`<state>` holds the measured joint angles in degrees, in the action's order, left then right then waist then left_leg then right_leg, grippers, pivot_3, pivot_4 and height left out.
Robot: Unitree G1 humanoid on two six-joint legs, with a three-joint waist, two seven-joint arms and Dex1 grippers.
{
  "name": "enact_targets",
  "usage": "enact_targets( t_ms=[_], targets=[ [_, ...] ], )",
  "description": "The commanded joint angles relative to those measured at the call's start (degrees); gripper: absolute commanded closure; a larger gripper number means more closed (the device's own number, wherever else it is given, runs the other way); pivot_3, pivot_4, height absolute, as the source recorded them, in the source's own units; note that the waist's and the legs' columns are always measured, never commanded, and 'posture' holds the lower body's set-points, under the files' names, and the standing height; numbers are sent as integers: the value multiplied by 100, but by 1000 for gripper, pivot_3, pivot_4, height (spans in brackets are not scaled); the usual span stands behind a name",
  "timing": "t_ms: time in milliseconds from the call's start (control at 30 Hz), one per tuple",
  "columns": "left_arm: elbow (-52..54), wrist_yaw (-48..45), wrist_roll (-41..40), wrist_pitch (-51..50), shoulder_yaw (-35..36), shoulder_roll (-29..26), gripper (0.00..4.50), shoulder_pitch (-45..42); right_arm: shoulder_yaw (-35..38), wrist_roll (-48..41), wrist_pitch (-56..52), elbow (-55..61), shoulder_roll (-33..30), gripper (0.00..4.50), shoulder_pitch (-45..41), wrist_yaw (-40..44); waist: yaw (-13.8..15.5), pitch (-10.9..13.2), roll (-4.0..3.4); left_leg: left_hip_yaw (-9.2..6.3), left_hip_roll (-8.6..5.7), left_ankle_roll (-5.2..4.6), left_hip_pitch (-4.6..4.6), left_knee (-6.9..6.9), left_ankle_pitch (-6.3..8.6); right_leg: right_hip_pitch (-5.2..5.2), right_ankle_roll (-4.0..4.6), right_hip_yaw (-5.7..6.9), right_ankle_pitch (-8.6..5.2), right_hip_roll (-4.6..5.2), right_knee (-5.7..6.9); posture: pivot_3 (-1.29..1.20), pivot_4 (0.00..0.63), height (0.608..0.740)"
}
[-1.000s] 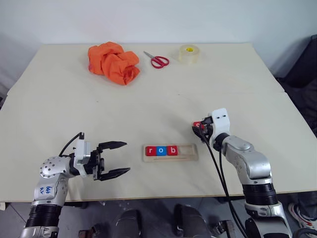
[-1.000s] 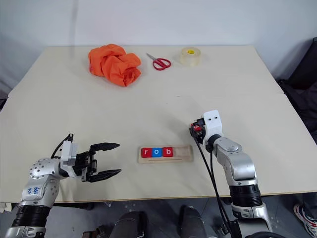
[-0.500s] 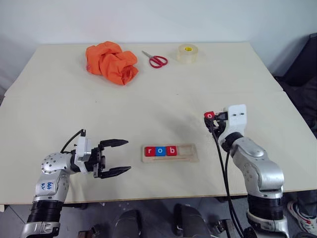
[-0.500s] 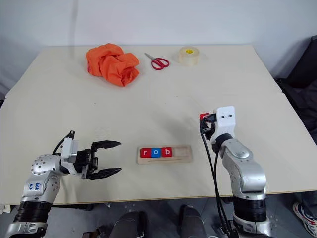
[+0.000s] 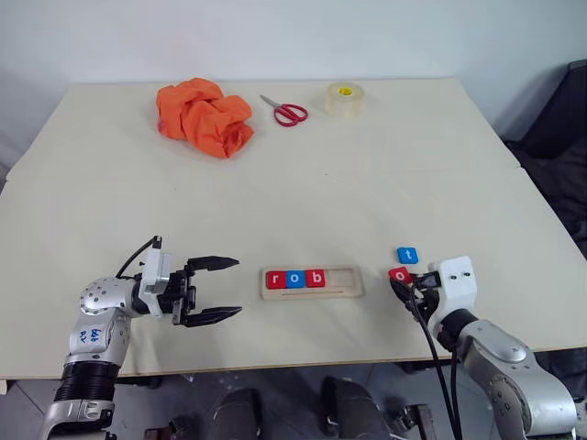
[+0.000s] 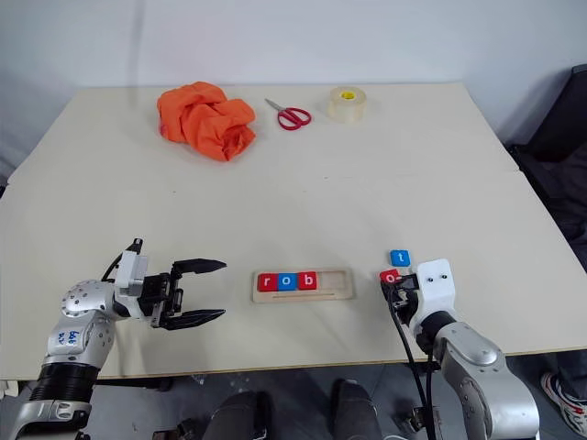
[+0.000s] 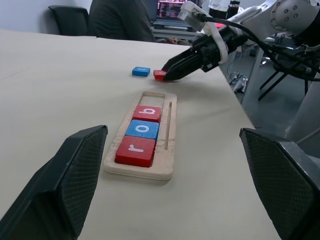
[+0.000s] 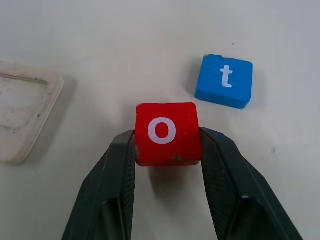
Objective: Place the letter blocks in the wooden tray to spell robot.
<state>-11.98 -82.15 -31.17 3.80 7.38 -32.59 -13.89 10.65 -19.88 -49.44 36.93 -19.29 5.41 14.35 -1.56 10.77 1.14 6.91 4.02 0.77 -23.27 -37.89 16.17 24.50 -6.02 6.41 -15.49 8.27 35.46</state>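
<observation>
Right claw [image 8: 167, 150] has pulled back toward the robot with the red o block [image 8: 167, 132] pinched, blue t [image 5: 407, 255] uncovered on the desk [image 5: 321, 183], and the o is next for the wooden tray [image 5: 312, 280]; left claw [image 5: 220, 290] wide, empty.

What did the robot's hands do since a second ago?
The right gripper pulled back toward the robot, fingers clamped on the red o block, now beside the blue t block. The left gripper stayed open; r, o, b stayed in the wooden tray.
</observation>
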Motion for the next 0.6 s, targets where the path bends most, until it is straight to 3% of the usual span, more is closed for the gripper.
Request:
enact_targets(
  t_ms=[33,333,600],
  targets=[
    [111,-48,-50,9,43,-50,0,-11,46,-65,-7,264,137,3048,45,-165,2,0,0,0,0,0,0,0,0,0,0,0,0,0,-1,0,150,740],
    [180,-139,-118,-17,90,-107,0,86,172,-254,162,408,-150,44,-6,244,3,0,0,0,-1,-1,-2,0,2,0,0,0,0,0,-4,0,150,740],
    [-45,-577,-227,126,315,-310,0,93,301,-624,698,43,-1927,44,-246,2121,3,0,0,-1,0,-1,-1,1,2,-1,1,1,-1,-1,-7,0,150,740]
  ],
)
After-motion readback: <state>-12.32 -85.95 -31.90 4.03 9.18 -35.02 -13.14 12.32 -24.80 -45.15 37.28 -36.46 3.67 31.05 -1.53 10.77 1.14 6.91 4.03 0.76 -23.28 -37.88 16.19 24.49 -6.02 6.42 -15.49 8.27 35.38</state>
